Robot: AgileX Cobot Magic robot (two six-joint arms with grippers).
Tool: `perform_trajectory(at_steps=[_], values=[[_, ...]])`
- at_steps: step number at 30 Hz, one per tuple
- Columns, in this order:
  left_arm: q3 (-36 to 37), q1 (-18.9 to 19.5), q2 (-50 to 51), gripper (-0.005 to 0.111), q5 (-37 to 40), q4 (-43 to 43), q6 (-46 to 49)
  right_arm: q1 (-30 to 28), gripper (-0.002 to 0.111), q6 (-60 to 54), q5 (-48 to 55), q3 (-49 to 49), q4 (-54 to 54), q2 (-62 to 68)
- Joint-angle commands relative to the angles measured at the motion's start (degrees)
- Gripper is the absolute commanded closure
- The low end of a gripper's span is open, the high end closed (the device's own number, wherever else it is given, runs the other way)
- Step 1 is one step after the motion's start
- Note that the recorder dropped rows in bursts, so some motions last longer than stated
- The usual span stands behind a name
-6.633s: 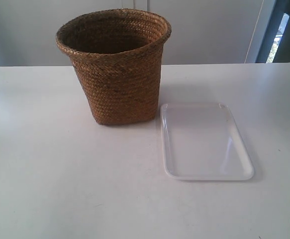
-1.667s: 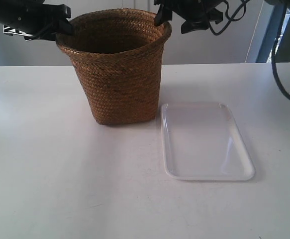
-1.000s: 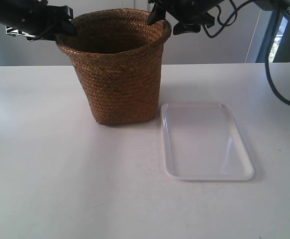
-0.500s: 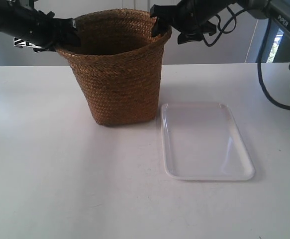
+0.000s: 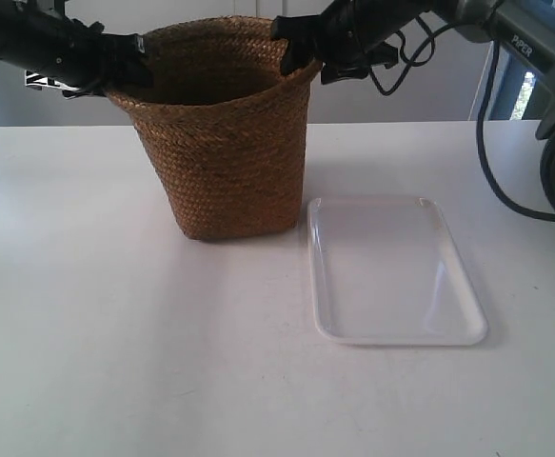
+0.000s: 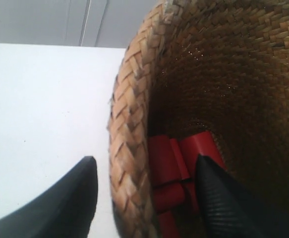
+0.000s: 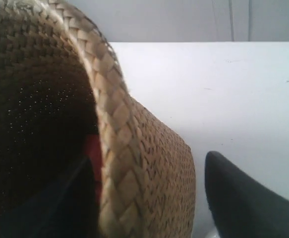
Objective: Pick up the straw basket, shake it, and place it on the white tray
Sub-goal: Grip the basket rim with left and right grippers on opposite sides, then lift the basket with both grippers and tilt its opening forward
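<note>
See the straw basket [image 5: 229, 162] upright on the table [image 5: 115, 333], base flat, not on the white tray [image 5: 391, 271]. Put it at 10 o'clock of the tray in the exterior view, with its base corner just beside the tray's nearest corner. Cannot tell if touching or a hair apart.

Find the arm at the exterior view's left [image 5: 39, 48] meeting the basket rim at 9 o'clock and the arm at the exterior view's right [image 5: 372, 24] meeting it at 3 o'clock, both at rim height.

Left wrist view:
- Read left jaws as apart, straddling the braided rim [image 6: 129, 148].
- Place left outer finger [image 6: 60, 203] over bare table, near the outside wall but with a gap.
- Place left inner finger [image 6: 223, 198] down inside the basket, clear of the weave.
- Call it unclamped, rim between the two and nearer the outer one.
- Spot red pieces [image 6: 166, 173] on the basket floor, blocky or cylindrical. Cannot tell what they are.

Right wrist view:
- Read right jaws as apart too, rim between them.
- Place right outer finger [image 7: 238, 193] off the wall, with a strip of table showing in the gap.
- Place right inner finger [image 7: 65, 198] in the dark, close under the rim on the inside wall. Cannot tell contact there.
- Call it unclamped, wall free on the outer side.
- Catch a sliver of red beside the inner finger.
</note>
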Motion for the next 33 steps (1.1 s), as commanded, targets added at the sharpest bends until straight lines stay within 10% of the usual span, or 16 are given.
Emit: perform_trajectory(at_steps=[1, 10, 33], values=[[-0.15, -0.13, 0.23, 0.047, -0.67, -0.02, 0.70, 0.25, 0.073, -0.80, -1.27, -0.23, -0.95, -0.25], [-0.15, -0.13, 0.23, 0.107, -1.60, -0.02, 0.70, 0.74, 0.108, -3.53, -4.48, -0.23, -0.65, -0.77], [12.00, -2.24, -14.26, 0.107, -11.23, 0.17, -1.45, 4.00, 0.108, 2.58, -13.97, 18.47, -11.93, -16.62]])
